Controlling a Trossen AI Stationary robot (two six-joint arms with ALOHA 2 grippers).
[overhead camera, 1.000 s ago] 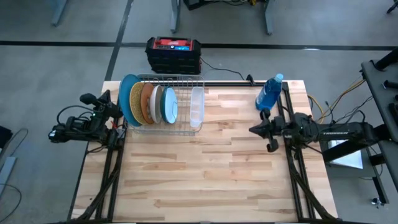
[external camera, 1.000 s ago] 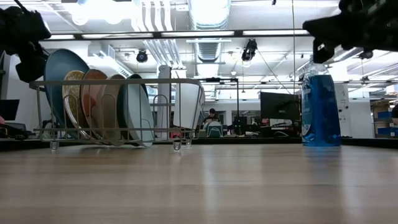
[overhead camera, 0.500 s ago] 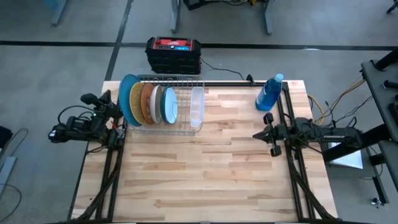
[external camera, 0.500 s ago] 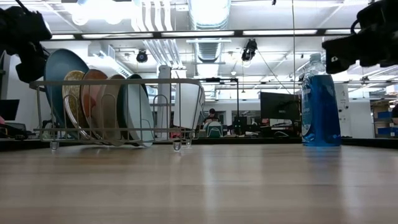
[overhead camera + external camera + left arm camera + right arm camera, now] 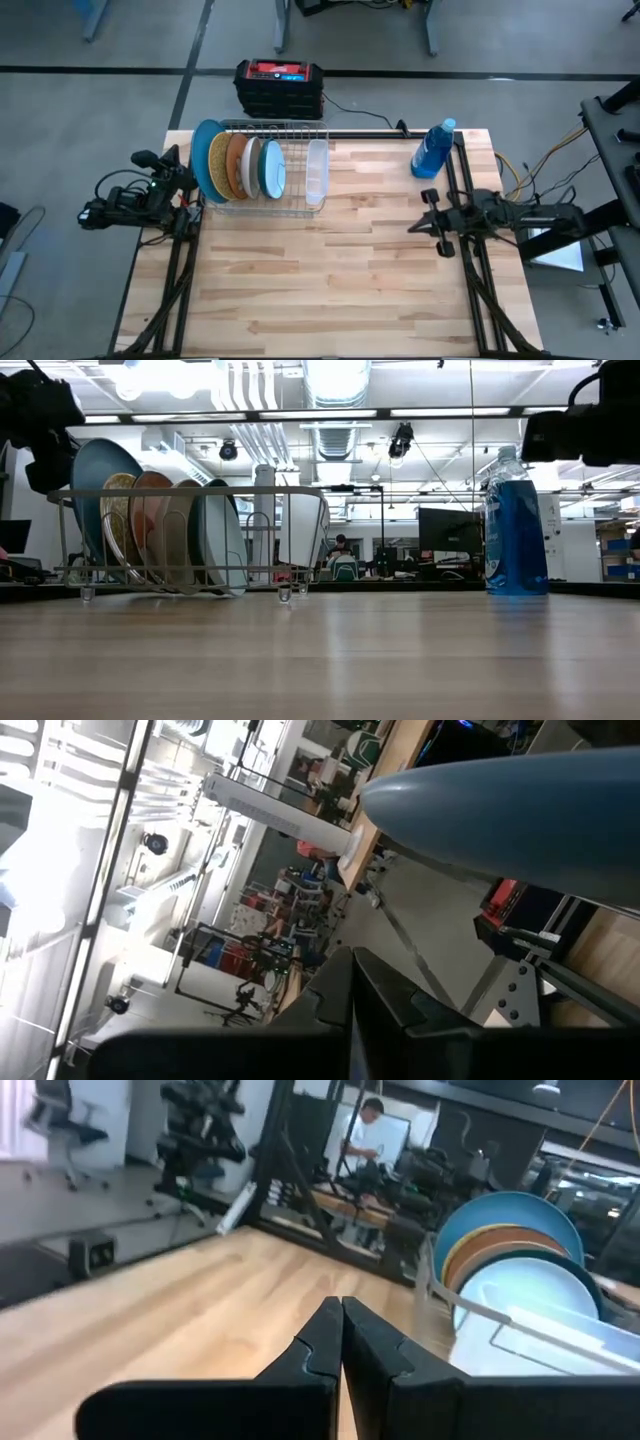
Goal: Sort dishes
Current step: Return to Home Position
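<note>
Five plates (image 5: 243,165) stand on edge in the wire dish rack (image 5: 295,206), just beside the clenched, empty left gripper (image 5: 351,965) and well apart from the right gripper (image 5: 341,1315), likewise clenched empty.

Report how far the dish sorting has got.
Done: the round flat plates, from the large mid-blue plate to the small pale blue plate, stand upright in the wire dish rack. In hand: nothing; the left gripper and right gripper are shut and empty at opposite side edges of the light wooden table. Left: no plate lies loose on it.
</note>
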